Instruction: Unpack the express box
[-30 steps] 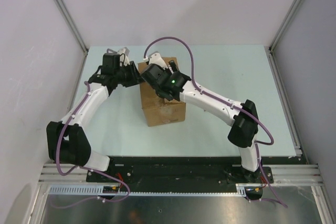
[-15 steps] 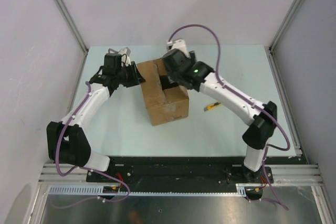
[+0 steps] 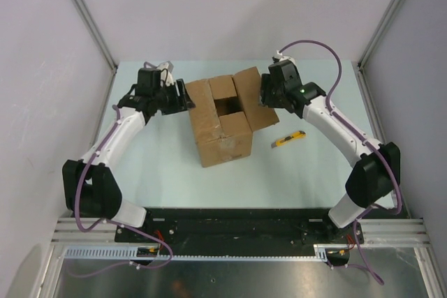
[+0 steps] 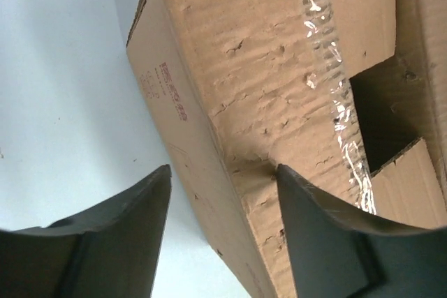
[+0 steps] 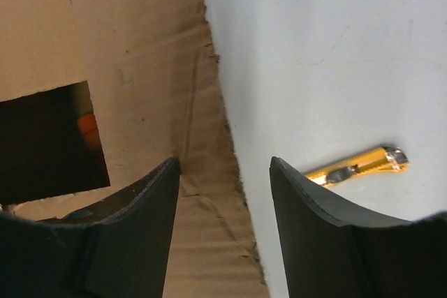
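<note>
Two bent arms, left tool (image 3: 186,100) and right tool (image 3: 265,95) both released, either side of the express box (image 3: 223,141).

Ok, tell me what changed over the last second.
The right tool swung from over the express box out to its right side, and the right flap now lies folded outward, exposing a dark opening. The yellow knife, first hidden under that arm, now shows beside the box. The left tool stayed at the box's left edge, open; the box barely moved.
</note>
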